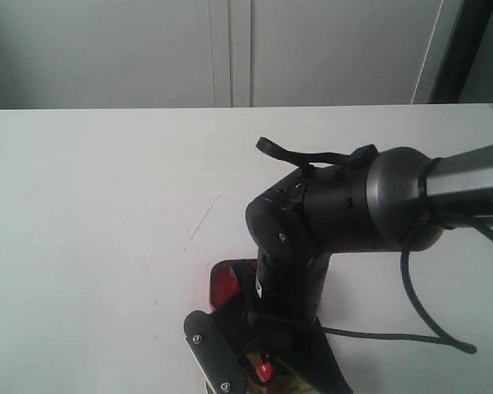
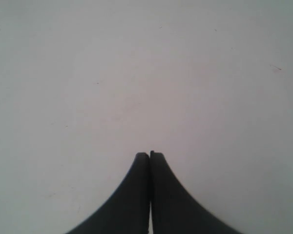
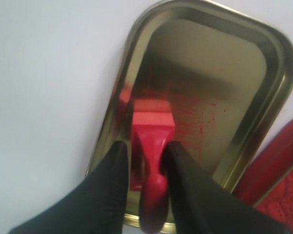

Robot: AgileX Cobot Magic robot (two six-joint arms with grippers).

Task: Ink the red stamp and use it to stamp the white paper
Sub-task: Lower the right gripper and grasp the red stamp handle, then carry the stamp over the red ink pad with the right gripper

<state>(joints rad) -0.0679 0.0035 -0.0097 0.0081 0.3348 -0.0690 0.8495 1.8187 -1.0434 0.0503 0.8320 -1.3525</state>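
Observation:
In the right wrist view the red stamp (image 3: 152,127) stands with its square base on the ink-smeared floor of the gold lid (image 3: 278,73). My right gripper (image 3: 145,145) is open around its short handle, one black finger on each side. Seen from the exterior camera, the stamp (image 1: 264,367) shows as a small red spot between the fingers of the right gripper (image 1: 263,361) at the bottom edge. The red ink tin (image 3: 283,165) lies beside the lid, partly under the arm (image 1: 223,285). My left gripper (image 2: 150,155) is shut over bare table. The white paper is out of view.
The right arm (image 1: 353,205) reaches in from the right and covers much of the tin and lid, with a black cable (image 1: 419,320) looping beside it. The white table (image 1: 90,213) runs back to grey cabinet doors (image 1: 230,49).

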